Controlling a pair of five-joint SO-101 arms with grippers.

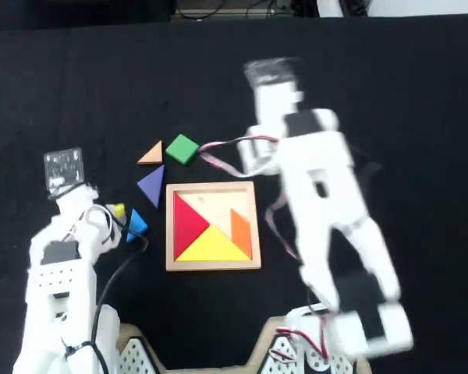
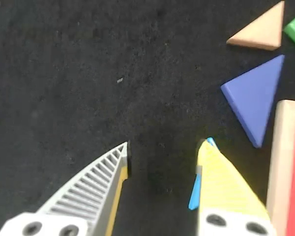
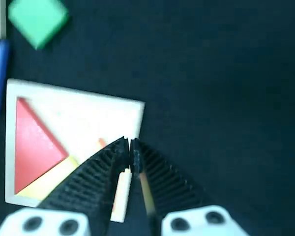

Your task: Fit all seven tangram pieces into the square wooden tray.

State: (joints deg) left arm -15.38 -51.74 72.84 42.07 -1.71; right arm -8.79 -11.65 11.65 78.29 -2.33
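Tray: The square wooden tray (image 1: 212, 266) lies flat on the black tabletop (image 1: 421, 101) between the two arms, partly filled, with bare wood showing across its far half.
In the tray: A red triangle (image 1: 187, 220) sits against the wall on the left arm's side. A yellow triangle (image 1: 210, 248) runs along the near wall. An orange piece (image 1: 241, 226) stands against the wall on the right arm's side.
Loose pieces: Four lie outside the tray, all on the left arm's side. A green square (image 1: 182, 148) and a tan triangle (image 1: 150, 153) sit near each other just beyond the tray's far corner. A blue triangle (image 1: 150, 185) lies near the tray's wall but apart from it. A light-blue piece (image 1: 136, 224) lies closer to the left arm (image 1: 58, 273).
Left tool: The left tool (image 2: 164, 147) is released, its jaws spread wide over bare tabletop. The light-blue piece lies right at its yellow finger (image 2: 221, 182) and is partly hidden by it — whether they touch cannot be told.
Right tool: The right tool (image 3: 130, 146) is clenched, black fingertips pressed together. From its own wrist it appears over the tray's edge on the right arm's side — its height above the wood cannot be told.
Right arm: The right arm (image 1: 320, 179) stretches out alongside the tray.
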